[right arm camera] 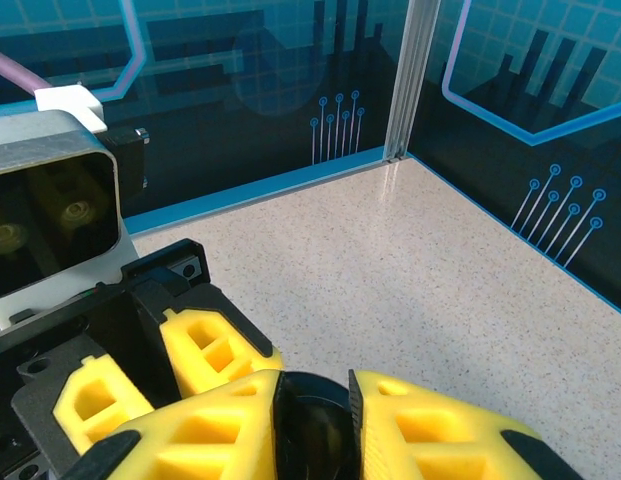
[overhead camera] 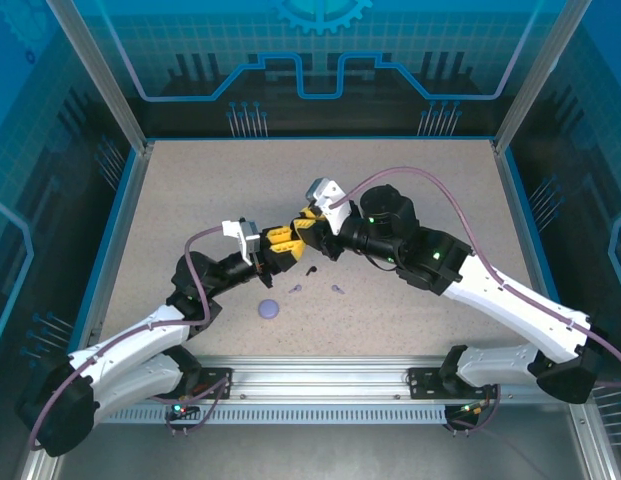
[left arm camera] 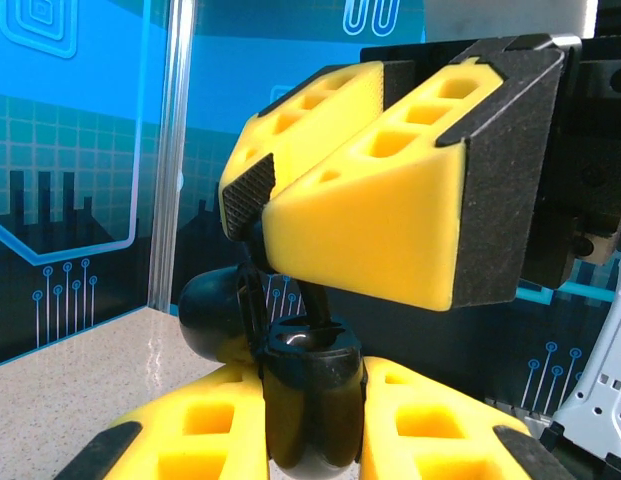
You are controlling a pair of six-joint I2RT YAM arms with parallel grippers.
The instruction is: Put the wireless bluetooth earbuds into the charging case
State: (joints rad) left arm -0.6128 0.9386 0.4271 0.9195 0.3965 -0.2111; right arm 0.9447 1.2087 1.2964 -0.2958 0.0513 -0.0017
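Observation:
My left gripper [overhead camera: 288,240] is shut on an open black charging case [left arm camera: 310,400], held upright above the table's middle with its round lid [left arm camera: 212,315] swung off to the left. My right gripper [overhead camera: 310,228] comes down onto the case from above [left arm camera: 262,222], shut on a black earbud whose thin stem [left arm camera: 312,300] reaches into the case's cup. In the right wrist view, dark plastic [right arm camera: 312,425] fills the gap between my right fingers. On the table just below lie another black earbud [overhead camera: 312,270] and two lavender earbuds [overhead camera: 295,289] [overhead camera: 337,290].
A closed lavender disc case [overhead camera: 268,310] lies near the left arm's forearm. The speckled table [overhead camera: 420,190] is walled by blue panels and aluminium posts [overhead camera: 98,70]. The left gripper's yellow fingers [right arm camera: 205,350] sit close against my right fingers.

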